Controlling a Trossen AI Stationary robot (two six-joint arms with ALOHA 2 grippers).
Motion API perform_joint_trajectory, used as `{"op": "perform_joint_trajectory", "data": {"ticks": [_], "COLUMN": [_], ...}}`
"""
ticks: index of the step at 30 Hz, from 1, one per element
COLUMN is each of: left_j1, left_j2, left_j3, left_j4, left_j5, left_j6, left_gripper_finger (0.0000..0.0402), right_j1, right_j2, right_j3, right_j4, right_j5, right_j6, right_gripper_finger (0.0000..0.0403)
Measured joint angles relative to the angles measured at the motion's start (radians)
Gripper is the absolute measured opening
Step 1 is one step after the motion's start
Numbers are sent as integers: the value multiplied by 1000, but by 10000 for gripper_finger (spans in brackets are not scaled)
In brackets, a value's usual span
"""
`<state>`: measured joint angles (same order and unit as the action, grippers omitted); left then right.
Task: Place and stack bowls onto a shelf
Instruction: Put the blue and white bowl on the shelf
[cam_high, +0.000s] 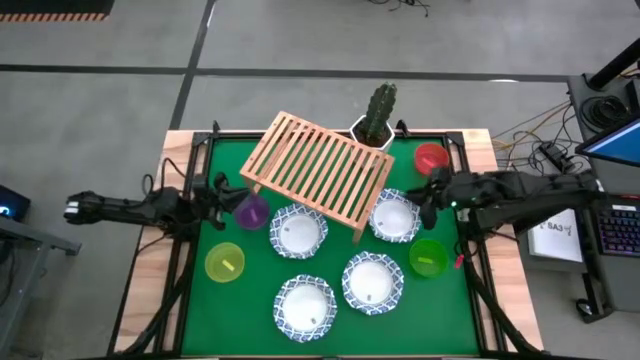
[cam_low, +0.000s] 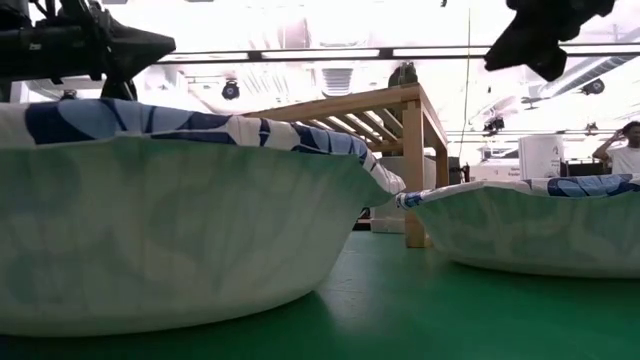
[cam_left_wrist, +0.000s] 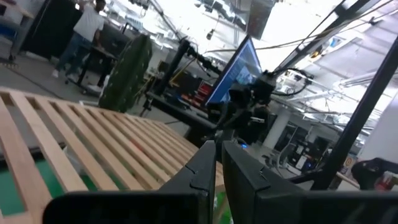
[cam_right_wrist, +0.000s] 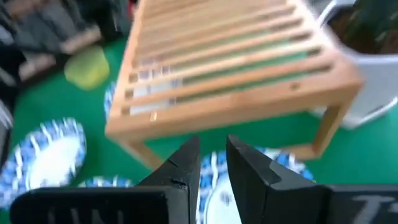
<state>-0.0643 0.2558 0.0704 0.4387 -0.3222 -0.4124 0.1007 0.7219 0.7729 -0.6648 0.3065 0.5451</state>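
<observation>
The wooden shelf (cam_high: 320, 170) stands askew on the green mat on its short legs. Four white blue-rimmed bowls (cam_high: 298, 232), (cam_high: 394, 217), (cam_high: 372, 282), (cam_high: 306, 305) sit apart on the mat in front of it. The purple bowl (cam_high: 250, 212) and the yellow-green bowl (cam_high: 225, 262) lie to the left, the green bowl (cam_high: 428, 257) and the red bowl (cam_high: 432, 158) to the right. My left gripper (cam_high: 225, 193) hovers by the purple bowl, shut (cam_left_wrist: 219, 155). My right gripper (cam_high: 432, 190) hangs above the right white bowl's edge, open by a narrow gap (cam_right_wrist: 213, 155). Both hold nothing.
A white cactus pot (cam_high: 375, 120) stands right behind the shelf's far corner. A black metal frame (cam_high: 480, 140) borders the mat. In the low view two white bowls (cam_low: 180, 220), (cam_low: 540, 225) fill the foreground, with a shelf leg (cam_low: 415, 170) between them.
</observation>
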Motion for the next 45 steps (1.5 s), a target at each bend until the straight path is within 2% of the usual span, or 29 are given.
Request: {"op": "perform_joint_trajectory", "data": {"ticks": [9, 18, 25, 32, 41, 45], "left_j1": [1, 1, 1, 1, 0, 0], "left_j2": [13, 12, 18, 21, 25, 32], "left_j3": [0, 53, 124, 148, 148, 148], "left_j4": [12, 20, 14, -14, -15, -22], "left_j5": [5, 87, 105, 105, 105, 105], "left_j6": [2, 49, -1, 33, 27, 27], "left_gripper_finger": [11, 11, 11, 11, 11, 11], "right_j1": [222, 364, 371, 364, 362, 361], "right_j2": [244, 520, 719, 834, 939, 980], "right_j3": [139, 320, 491, 531, 532, 532], "right_j4": [-118, -249, -545, -739, -742, -687], "right_j5": [7, 58, 114, 142, 139, 69], "right_j6": [180, 250, 324, 370, 304, 328], "right_gripper_finger": [68, 68, 68, 68, 68, 68]}}
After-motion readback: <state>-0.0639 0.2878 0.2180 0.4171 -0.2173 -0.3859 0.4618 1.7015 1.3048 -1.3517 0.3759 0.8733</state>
